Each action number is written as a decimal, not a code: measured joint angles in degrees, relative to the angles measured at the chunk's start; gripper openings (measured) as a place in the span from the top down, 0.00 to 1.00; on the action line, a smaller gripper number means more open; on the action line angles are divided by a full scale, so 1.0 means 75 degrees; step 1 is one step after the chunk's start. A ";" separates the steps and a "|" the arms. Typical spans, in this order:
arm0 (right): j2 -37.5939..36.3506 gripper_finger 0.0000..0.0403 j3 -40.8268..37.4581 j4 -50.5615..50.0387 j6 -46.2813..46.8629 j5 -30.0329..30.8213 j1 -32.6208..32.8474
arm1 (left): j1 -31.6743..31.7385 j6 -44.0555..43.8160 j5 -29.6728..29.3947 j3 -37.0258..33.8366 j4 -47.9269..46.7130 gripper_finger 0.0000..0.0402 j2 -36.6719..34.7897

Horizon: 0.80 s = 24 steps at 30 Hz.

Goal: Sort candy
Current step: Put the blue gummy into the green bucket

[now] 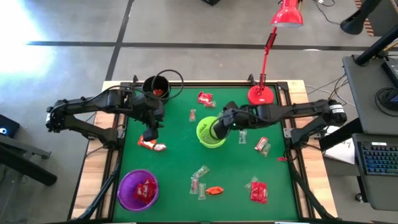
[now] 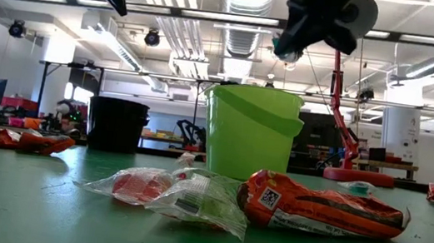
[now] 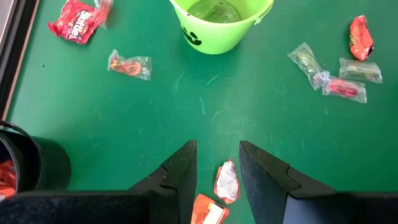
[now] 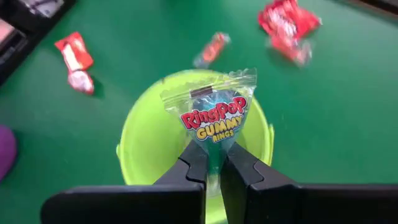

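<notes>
**Green cup under a held gummy packet**

Green felt covers the surface [image 1: 180, 162], and scattered candy lies across it. The right claw [image 4: 213, 163] is pinched tight on the bottom edge of a clear Ring Pop Gummy Rings packet [image 4: 212, 112], holding it upright directly above the open mouth of the green cup [image 4: 140, 143]. In the high view that cup [image 1: 210, 132] stands near the middle of the surface with the right arm reaching over it from the right.

The left claw [image 3: 217, 171] hangs over the left part of the surface with its fingers [image 3: 180, 174] partly spread and nothing between them. Just below it lie two sweets, a red and white wrapper [image 3: 227, 182] and an orange one [image 3: 208, 213]; the high view shows them as a pair [image 1: 151, 145] under the left arm's tip.

A black cup [image 1: 157, 88] sits at the far left edge with red pieces inside. A purple cup [image 1: 138, 189] stands at the near left corner, also with a red packet in it.

Loose candy elsewhere: a red packet [image 1: 205, 98] near the far edge, a clear one [image 1: 193, 114] left of the green cup, clear wrappers [image 1: 199, 179] and a red-orange sweet [image 1: 214, 190] near the front, a red packet [image 1: 258, 190] at the near right, and another [image 1: 262, 145] right of the green cup.

A red lamp [image 1: 262, 93] stands at the far right edge.
</notes>
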 joint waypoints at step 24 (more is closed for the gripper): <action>0.1696 0.73 0.0595 0.0528 -0.1533 -0.2203 -0.0231 | 0.0009 0.0234 -0.0015 0.0000 0.0355 0.74 0.0000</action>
